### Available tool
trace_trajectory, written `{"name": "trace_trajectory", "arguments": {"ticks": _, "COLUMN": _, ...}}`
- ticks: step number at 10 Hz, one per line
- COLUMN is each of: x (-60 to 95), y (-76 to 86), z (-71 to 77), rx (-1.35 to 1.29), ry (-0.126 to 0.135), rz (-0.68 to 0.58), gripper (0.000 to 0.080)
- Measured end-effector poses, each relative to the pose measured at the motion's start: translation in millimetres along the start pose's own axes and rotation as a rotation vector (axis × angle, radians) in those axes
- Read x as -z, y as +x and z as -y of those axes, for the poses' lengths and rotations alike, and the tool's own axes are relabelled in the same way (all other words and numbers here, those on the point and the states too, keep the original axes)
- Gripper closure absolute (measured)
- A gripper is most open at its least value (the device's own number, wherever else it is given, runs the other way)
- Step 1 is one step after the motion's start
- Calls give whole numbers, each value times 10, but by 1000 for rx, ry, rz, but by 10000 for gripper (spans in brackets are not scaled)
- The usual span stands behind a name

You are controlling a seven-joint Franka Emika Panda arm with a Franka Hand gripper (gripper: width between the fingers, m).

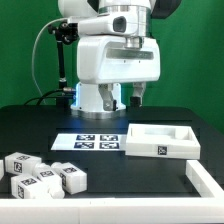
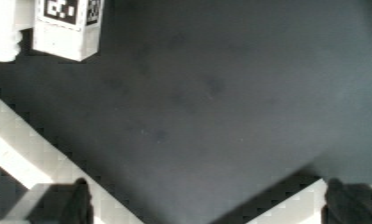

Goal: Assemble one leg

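Observation:
Several legs, small white blocks with black-and-white tags, lie in a cluster (image 1: pixel 42 176) at the front of the black table, on the exterior view's left. My gripper (image 1: pixel 125 99) hangs over the front right part of the table, far from them. Its jaws are open and hold nothing. In the wrist view the gripper (image 2: pixel 204 208) shows two dark fingertips (image 2: pixel 58 205) wide apart over bare dark table. A white tagged piece (image 2: pixel 66 26) shows at that picture's edge; I cannot tell which part it is.
The marker board (image 1: pixel 98 141) lies flat in the table's middle. A large flat white tray-like panel (image 1: pixel 160 141) sits on the exterior view's right of it. A white rim (image 1: pixel 206 184) runs along the front right corner.

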State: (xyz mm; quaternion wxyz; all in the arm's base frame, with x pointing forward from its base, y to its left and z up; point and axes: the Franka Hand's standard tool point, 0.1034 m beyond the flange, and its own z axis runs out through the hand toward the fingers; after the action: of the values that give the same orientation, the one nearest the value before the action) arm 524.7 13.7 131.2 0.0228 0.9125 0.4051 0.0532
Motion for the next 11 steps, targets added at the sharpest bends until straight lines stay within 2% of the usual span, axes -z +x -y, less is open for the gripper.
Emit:
{"name": "trace_trajectory", "arguments": {"ticks": 5, "x": -1, "y": -13, "z": 1, "rx": -9, "ry": 1, "rz": 0, "gripper": 150}}
{"name": "trace_trajectory", "arguments": {"ticks": 6, "x": 26, "y": -82, "z": 17, "rx": -59, "ry": 4, "rz": -2, "gripper": 150}}
{"name": "trace_trajectory", "arguments": {"ticks": 7, "x": 66, "y": -186, "z": 114, "rx": -119, "ry": -1, "rz": -5, "gripper": 150}}
{"name": "trace_trajectory", "arguments": {"ticks": 8, "x": 104, "y": -257, "z": 274, "rx": -222, "ry": -4, "rz": -4, "gripper": 150}}
{"name": "trace_trajectory", "arguments": {"ticks": 9, "x": 137, "y": -315, "z": 501, "rx": -333, "ry": -3, "rz": 4, "gripper": 150}}
{"name": "trace_trajectory", "arguments": {"ticks": 10, "x": 140, "y": -330, "z": 629, "rx": -434, "ry": -16, "rz": 12, "gripper": 150}}
{"name": "trace_trajectory", "arguments": {"ticks": 11, "x": 148, "y": -329, "z": 596, "rx": -413, "ry": -1, "rz": 4, "gripper": 150}}
